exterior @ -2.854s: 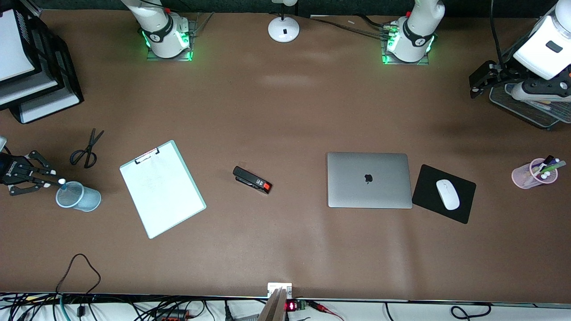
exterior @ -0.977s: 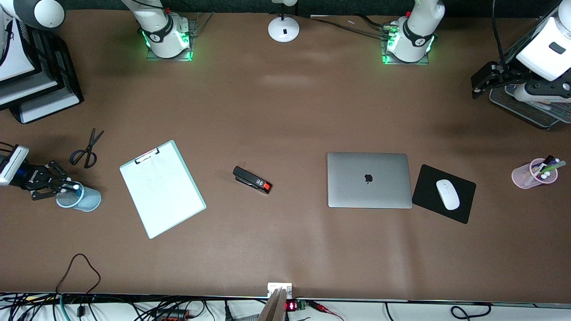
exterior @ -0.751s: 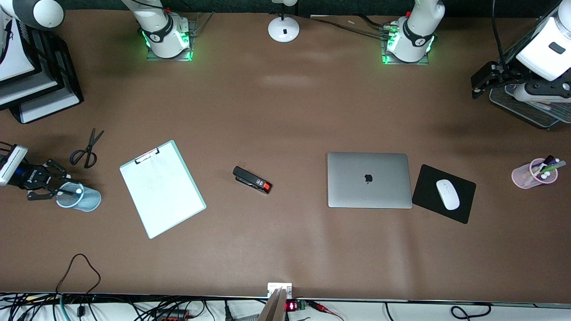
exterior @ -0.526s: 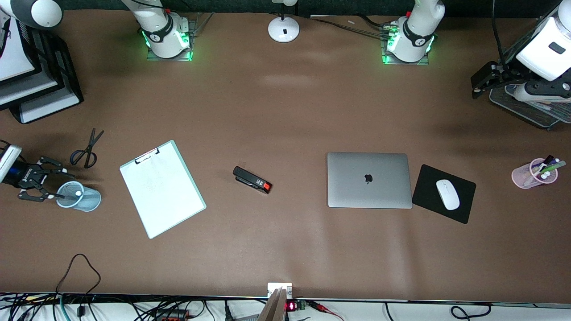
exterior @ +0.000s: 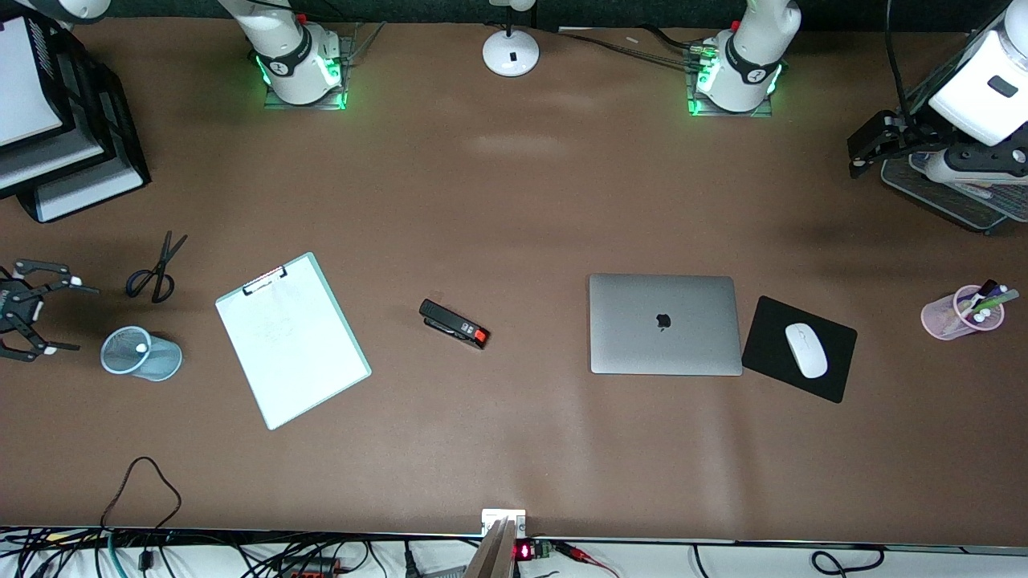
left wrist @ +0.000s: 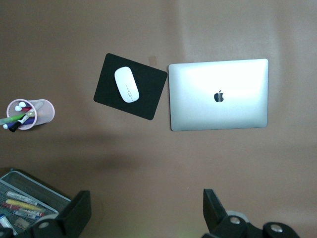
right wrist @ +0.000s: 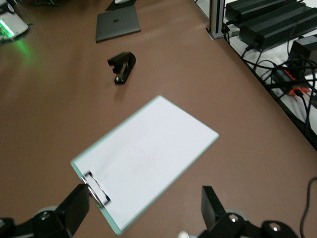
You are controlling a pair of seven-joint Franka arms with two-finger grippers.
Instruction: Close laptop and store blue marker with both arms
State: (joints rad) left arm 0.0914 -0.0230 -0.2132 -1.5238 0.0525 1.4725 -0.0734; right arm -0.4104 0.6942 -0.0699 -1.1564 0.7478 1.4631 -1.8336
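Observation:
The laptop [exterior: 663, 323] lies shut on the table, lid up with the apple logo showing; it also shows in the left wrist view [left wrist: 218, 94] and small in the right wrist view [right wrist: 118, 22]. The blue marker [exterior: 141, 348] stands in a pale blue mesh cup [exterior: 152, 361]; only its white end shows. My right gripper [exterior: 74, 319] is open and empty beside that cup, toward the right arm's end of the table, apart from it. My left gripper [exterior: 858, 154] is open and empty, held up at the left arm's end of the table, next to a mesh tray [exterior: 940, 197].
A white clipboard [exterior: 291, 341] and a black stapler [exterior: 454, 323] lie between the cup and the laptop, and scissors lie near the cup. A white mouse [exterior: 805, 350] on a black pad [exterior: 763, 337] lies beside the laptop. A pink cup [exterior: 956, 315] holds pens. Black paper trays [exterior: 104, 136] stand at the right arm's end.
My right gripper held the marker over the blue cup, let it go into the cup, opened wide and drew back toward the right arm's end. The left arm has hardly moved.

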